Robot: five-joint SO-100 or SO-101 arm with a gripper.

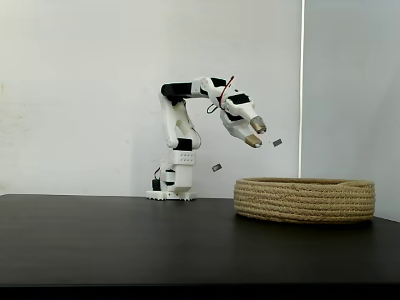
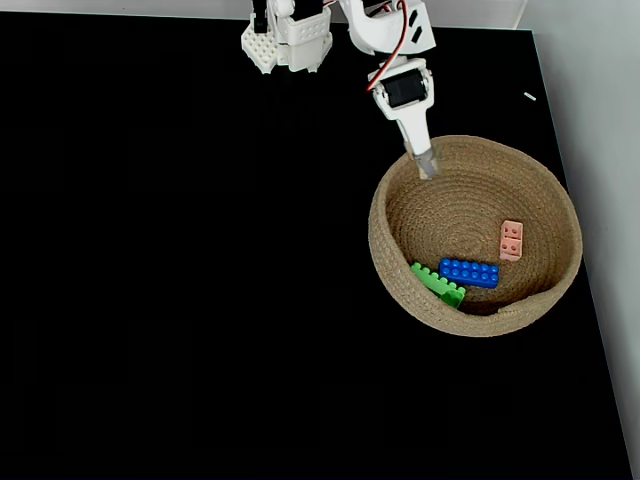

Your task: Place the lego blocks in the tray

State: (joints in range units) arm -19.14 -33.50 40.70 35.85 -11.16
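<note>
Three lego blocks (image 2: 470, 272) in one tray (image 2: 395, 205), tool (image 1: 255, 134) empty

End effector (image 1: 256, 133) raised, fingers apart

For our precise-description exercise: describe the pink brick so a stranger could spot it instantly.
Find the round rope tray on the black table. Inside it, toward its right wall, lies the pink brick, apart from the touching blue brick and green brick. It is the smallest and palest.
</note>
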